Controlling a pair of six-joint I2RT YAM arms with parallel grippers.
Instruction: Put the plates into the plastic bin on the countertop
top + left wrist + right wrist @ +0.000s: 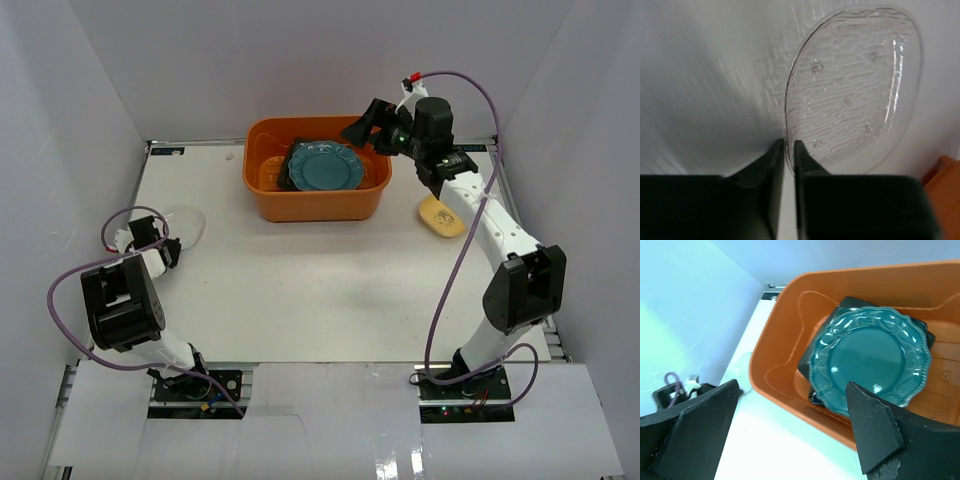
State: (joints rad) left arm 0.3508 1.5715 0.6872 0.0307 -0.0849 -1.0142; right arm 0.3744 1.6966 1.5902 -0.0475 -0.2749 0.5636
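Observation:
The orange plastic bin (318, 198) stands at the back middle of the white countertop (320, 280). The teal round scalloped plate (326, 167) lies in it on top of dark plates; it also shows in the right wrist view (871, 357). My right gripper (364, 127) is open and empty above the bin's right rim (790, 390). My left gripper (172, 250) is shut on the rim of the small clear plate (855, 95), which rests at the table's left (184, 224). The small yellow plate (440, 216) lies to the right of the bin.
White walls close in the countertop on the left, back and right. A purple cable (462, 250) runs along the right arm.

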